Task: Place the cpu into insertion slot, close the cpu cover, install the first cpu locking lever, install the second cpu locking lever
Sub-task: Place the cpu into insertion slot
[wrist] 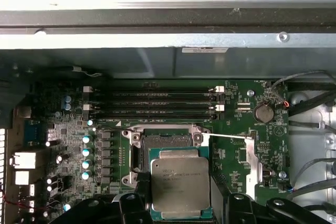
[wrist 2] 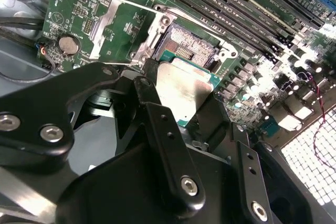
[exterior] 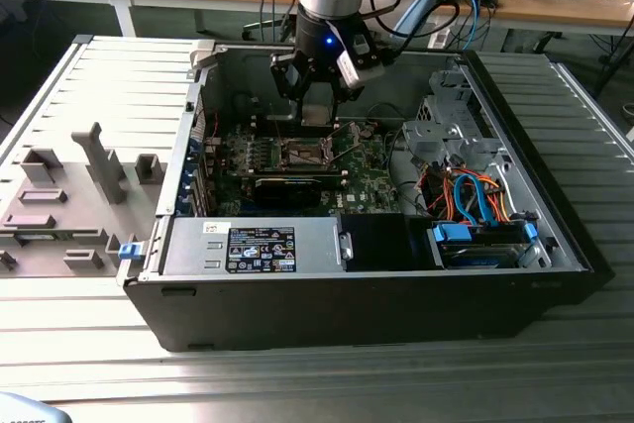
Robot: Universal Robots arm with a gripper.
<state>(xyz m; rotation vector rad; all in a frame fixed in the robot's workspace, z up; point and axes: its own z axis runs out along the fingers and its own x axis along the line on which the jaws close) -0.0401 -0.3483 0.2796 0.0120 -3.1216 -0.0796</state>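
Gripping a small flat square cpu (wrist: 180,184) with a dull silver-grey metal top by two opposite edges, the black gripper (wrist: 181,205) hangs inside the open black computer case (exterior: 347,294), which lies on the grey ribbed counter (exterior: 297,373). In the first wrist view the cpu sits in the air just short of the insertion slot (wrist: 163,142), a square socket with a dark centre and silver rim on the green motherboard (wrist: 236,108). Its far edge overlaps the slot's near rim, and it is not seated. The cpu cover (wrist: 255,161), a thin silver metal frame, stands swung open beside the slot, so the socket is bare.

The main risk, as I judge it, is a skewed landing. If the cpu comes down off-centre or tilted, a corner could ride on the rim or press on the socket's contacts (these look fine and closely packed in the second wrist view). A weak hold on such thin edges could also let it slip or twist. The raised cover is near enough that the gripper might catch it.

The cpu lies flat, metal top up, its sides parallel to the slot's rim. It is close to square, and the slightly longer side runs from the gripper towards the slot.
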